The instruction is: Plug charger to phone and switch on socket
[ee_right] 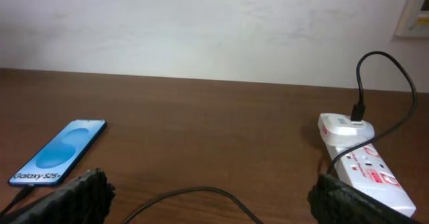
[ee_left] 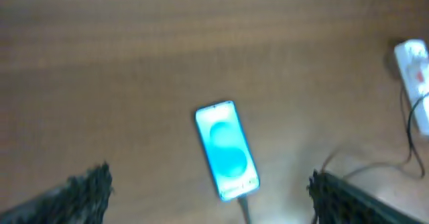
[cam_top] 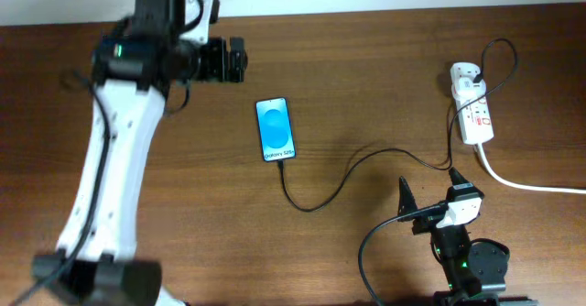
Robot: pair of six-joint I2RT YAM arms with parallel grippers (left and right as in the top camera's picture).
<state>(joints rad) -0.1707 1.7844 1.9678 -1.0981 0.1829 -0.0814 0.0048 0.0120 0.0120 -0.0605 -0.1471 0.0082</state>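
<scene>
The phone (cam_top: 276, 129) lies face up mid-table, blue screen lit. The charger (cam_top: 348, 173), a thin black cable, runs from the phone's bottom end in a loop to the right, up to the socket (cam_top: 473, 114) at the far right. Its tip looks seated in the phone. My left gripper (cam_top: 240, 60) is open and empty, above and behind-left of the phone (ee_left: 226, 150). My right gripper (cam_top: 430, 196) is open and empty at the front, over the cable (ee_right: 194, 194), with the socket (ee_right: 362, 163) to its right and the phone (ee_right: 57, 150) to its left.
The socket's thick white cord (cam_top: 531, 185) trails off the right edge. A white plug (ee_right: 357, 110) sits in the socket's far end. A white wall (ee_right: 214, 29) stands behind the brown wooden table (cam_top: 366, 68).
</scene>
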